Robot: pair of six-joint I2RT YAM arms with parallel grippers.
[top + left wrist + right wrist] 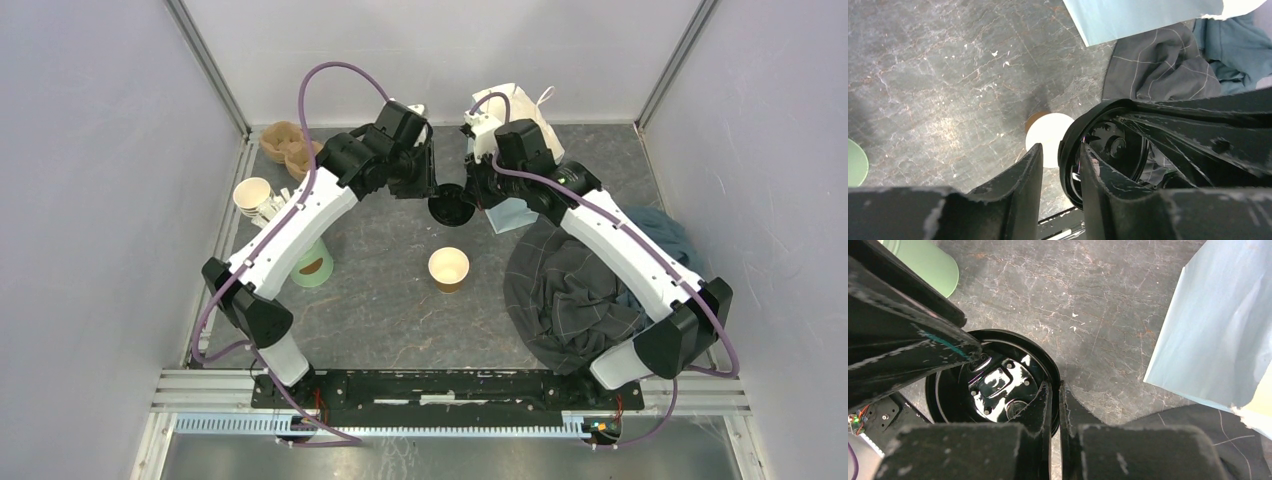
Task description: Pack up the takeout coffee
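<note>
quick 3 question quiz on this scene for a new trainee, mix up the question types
1. True or false: the brown paper cup has a lid on.
2. What is the right gripper pinching? A) the green cup B) the rim of the black lid C) the white bag
3. Fill in: by the robot's own sides, the green cup sits on its ___ side.

Key: 1 false, the cup is open at the top; 2 B; 3 left.
</note>
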